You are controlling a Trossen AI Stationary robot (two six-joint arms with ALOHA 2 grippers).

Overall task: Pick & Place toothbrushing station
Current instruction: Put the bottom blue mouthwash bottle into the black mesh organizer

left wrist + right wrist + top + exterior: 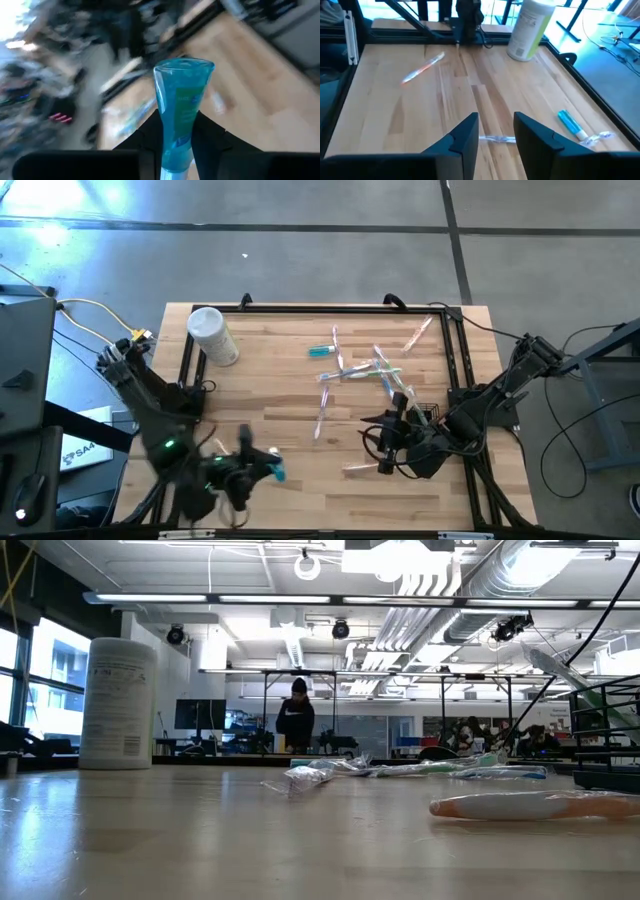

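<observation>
left gripper (262,465), near the front edge on the left side of the table (260,380), is clamped on a teal toothpaste tube (180,112). in the left wrist view the tube sits between the two dark fingers (212,142) with its flat crimped end sticking out beyond them. the view around it is smeared, so the arm is probably in motion. in the high view the tube's long axis runs roughly front to back, its teal end towards the front edge.

right gripper (388,442) hangs high over the right half beside the black wire holder (428,417). its fingers (462,137) stand apart with nothing between them; a clear toothbrush (495,138) lies on the wood just ahead of the gap.

other toothbrushes (345,370) lie scattered mid-table at mixed angles. an orange-tipped one (418,333) is near the back right corner, and a second teal tube (322,351) lies among them. a white wipes canister (212,336) stands at back left.

judgement: step in hand is carrying the tube to the holder. do it well by keeping the grip firm (the tube is soft and could slip), lifting clear of the scattered brushes, and turning the tube upright before lowering it in. the right arm sits close to the holder, so approach with care.
</observation>
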